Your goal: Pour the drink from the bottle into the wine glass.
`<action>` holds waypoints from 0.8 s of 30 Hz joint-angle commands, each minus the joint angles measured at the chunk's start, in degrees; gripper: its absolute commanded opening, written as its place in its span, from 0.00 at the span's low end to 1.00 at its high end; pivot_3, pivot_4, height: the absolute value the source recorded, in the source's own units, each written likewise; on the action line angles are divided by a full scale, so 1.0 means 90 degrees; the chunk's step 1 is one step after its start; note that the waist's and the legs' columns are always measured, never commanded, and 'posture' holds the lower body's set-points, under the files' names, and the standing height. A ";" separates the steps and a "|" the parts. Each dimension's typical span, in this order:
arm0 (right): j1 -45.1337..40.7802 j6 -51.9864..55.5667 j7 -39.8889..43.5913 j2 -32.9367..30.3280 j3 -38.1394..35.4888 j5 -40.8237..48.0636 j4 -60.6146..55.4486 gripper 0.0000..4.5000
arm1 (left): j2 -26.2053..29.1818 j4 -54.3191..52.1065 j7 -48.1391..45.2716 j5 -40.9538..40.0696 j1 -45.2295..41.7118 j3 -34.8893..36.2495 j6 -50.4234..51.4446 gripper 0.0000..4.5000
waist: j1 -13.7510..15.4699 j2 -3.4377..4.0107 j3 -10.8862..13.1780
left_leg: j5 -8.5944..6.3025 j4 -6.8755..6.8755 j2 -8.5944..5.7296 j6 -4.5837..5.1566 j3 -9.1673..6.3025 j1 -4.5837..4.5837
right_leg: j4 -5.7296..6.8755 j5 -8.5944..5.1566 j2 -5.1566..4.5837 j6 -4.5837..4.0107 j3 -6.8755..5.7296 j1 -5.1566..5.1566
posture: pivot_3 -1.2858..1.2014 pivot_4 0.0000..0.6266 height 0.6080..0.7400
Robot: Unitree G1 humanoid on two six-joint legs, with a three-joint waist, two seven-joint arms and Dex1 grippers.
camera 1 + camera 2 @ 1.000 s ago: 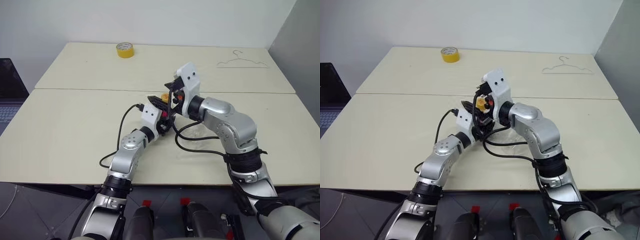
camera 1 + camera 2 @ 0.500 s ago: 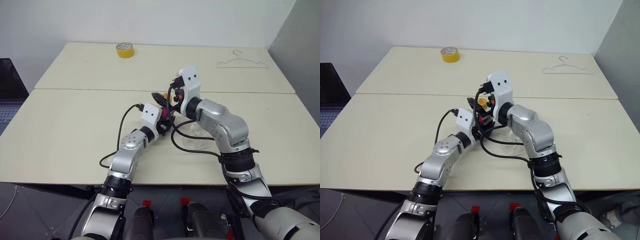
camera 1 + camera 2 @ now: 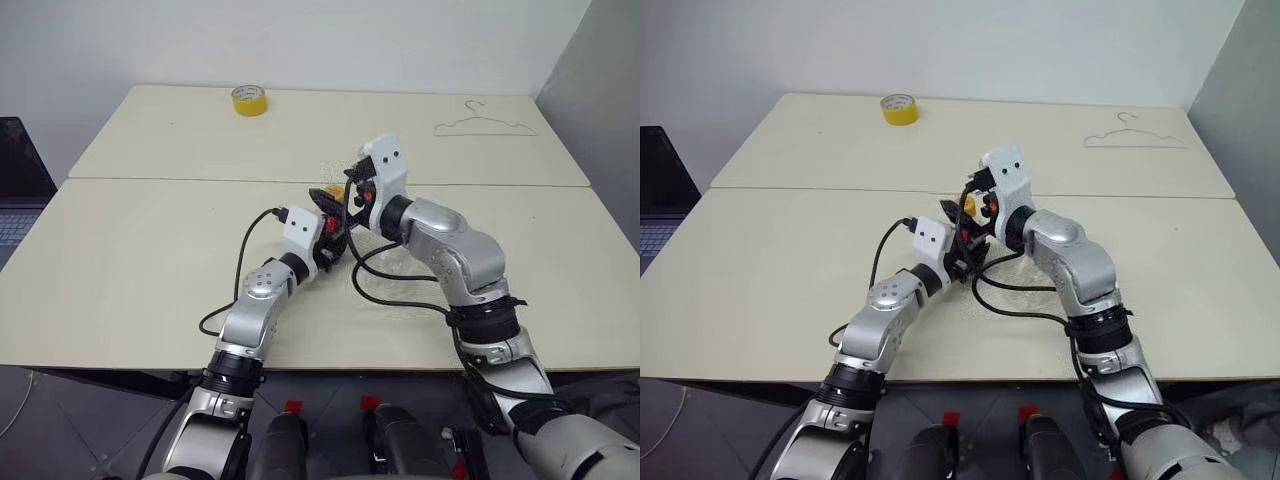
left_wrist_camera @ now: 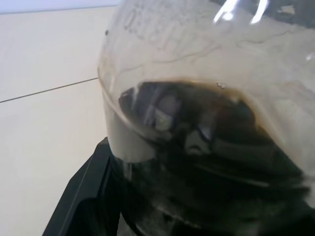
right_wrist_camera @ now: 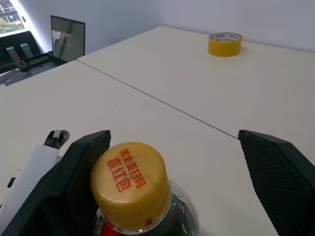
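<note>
The bottle [image 4: 162, 59] stands above the middle of the counter [image 3: 130, 260], just near of the seam between its two boards. The left gripper [image 3: 326, 243] has its jaws closed narrowly around the rounded body. The drink [image 4: 197, 147] sits dark in the lower part of the body. The yellow cap [image 5: 129, 183] is screwed on, so by my judgement no pouring can start yet.

The right gripper [image 5: 172, 136] has its jaws spread wide, one on each side of the cap and touching neither side of it.

The main risk is in the closing. The cap sits nearer one jaw than the other, so that jaw would likely meet it first. It could then shove the neck sideways and twist the bottle in the left grip. The body is soft plastic, and a harder squeeze to resist the twist may push liquid up once the seal breaks.

A faint clear shape on the counter under the right forearm may be the wine glass [image 3: 390, 265], though the view is too poor to be sure. If so, it lies close to the right elbow and trailing cables, and a wide swing during uncapping could knock it.

The yellow tape roll [image 3: 249, 99] at the far left and the wire hanger [image 3: 485, 122] at the far right are well apart from all this.
</note>
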 commanded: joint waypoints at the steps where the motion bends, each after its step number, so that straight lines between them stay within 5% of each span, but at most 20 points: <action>1: 0.0068 -0.0022 0.0245 -0.0201 -0.0020 0.0110 -0.0409 0.98 | 0.0024 -0.0093 -0.0009 0.0036 0.0030 0.0052 -0.0101 0.62 | 0.0000 0.0000 0.0000 | 0.0000 0.0000 0.0000 0.0000 -0.0001 0.0000 | 0.0001 0.0000 0.0000 0.0000 0.0000 0.0000 | 0.52 0.24 1.00; 24: 0.0404 0.0232 0.1255 -0.0649 0.0132 0.0847 -0.1319 0.98 | 0.0038 -0.0086 -0.0064 0.0078 0.0073 0.0087 -0.0130 0.62 | -0.0016 0.0000 0.0000 | 0.0000 0.0001 0.0003 0.0000 -0.0002 0.0004 | 0.0005 0.0000 0.0006 0.0000 0.0000 0.0001 | 0.52 0.24 1.00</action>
